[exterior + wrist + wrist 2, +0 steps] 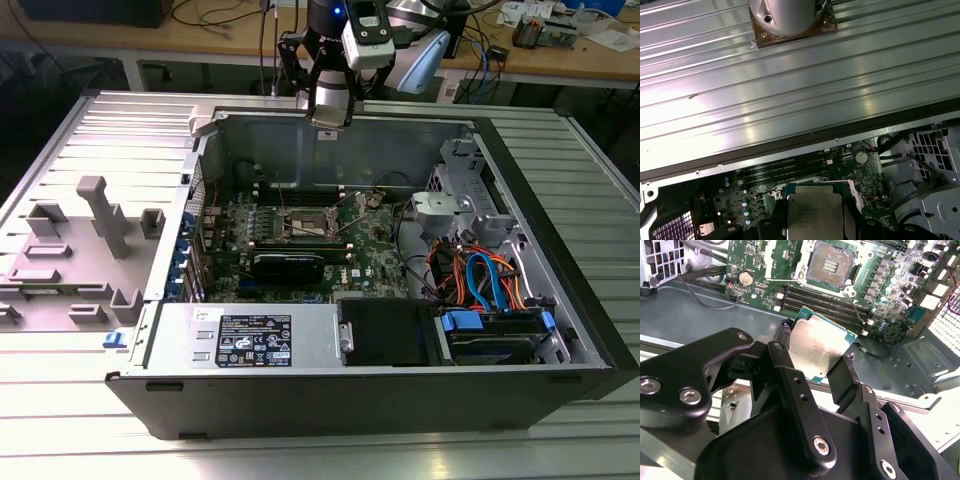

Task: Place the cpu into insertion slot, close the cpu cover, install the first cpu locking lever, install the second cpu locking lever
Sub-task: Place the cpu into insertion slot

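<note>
I am pinching the cpu in my gripper, one black finger pressing on each of two opposite edges, its dull silver top showing between them. In the first wrist view the cpu is sitting flat between the fingers. In the exterior view my gripper is hanging over the far wall of the open computer case, which is lying on the ribbed metal table. The insertion slot is lying uncovered on the green board, its contacts showing, well apart from the cpu. In the exterior view the slot is sitting nearer than my gripper, slightly toward the exterior view's left.
</note>
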Motion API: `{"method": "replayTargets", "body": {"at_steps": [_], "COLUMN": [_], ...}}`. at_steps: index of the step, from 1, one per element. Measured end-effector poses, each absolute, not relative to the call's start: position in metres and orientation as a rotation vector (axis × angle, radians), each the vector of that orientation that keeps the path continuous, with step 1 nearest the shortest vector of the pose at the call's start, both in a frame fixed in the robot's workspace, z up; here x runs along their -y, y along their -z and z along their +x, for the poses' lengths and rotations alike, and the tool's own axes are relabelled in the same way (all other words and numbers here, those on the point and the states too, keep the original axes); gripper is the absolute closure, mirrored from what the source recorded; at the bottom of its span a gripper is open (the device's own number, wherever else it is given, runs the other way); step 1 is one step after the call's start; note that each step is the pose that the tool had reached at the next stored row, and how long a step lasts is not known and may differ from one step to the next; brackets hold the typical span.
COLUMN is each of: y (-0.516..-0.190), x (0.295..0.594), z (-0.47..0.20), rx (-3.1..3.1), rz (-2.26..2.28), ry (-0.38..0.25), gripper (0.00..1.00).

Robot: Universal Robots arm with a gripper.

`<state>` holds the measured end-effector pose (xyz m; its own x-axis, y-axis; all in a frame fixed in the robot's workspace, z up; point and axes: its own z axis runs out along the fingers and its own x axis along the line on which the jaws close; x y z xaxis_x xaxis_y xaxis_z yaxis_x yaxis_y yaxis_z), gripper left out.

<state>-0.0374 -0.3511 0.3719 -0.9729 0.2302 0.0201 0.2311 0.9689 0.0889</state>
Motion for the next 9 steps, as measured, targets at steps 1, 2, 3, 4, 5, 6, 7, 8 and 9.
{"method": "replayTargets", "body": {"at_steps": [1,2,3,4,5,6,7,8,9], "y": [-0.372,-0.372,-0.3717,-0.3715,-0.3713,-0.3712,-0.371,-0.3709,-0.3708], "x": [0.3511,0.3511,0.3511,0.3512,0.3512,0.3512,0.3512,0.3512,0.3512], "z": [-0.0374,-0.0374,-0.0374,-0.0374,-0.0374,-0.0374,-0.0373,-0.0373,-0.0374], "rx": [3.107,3.107,3.107,3.107,3.107,3.107,3.106,3.105,3.104], "rz": [-0.364,-0.364,-0.364,-0.365,-0.367,-0.374,-0.383,-0.391,-0.405], "ry": [0.142,0.142,0.142,0.142,0.142,0.142,0.142,0.142,0.142], "gripper": [0.46,0.46,0.46,0.46,0.46,0.46,0.46,0.46,0.46]}}
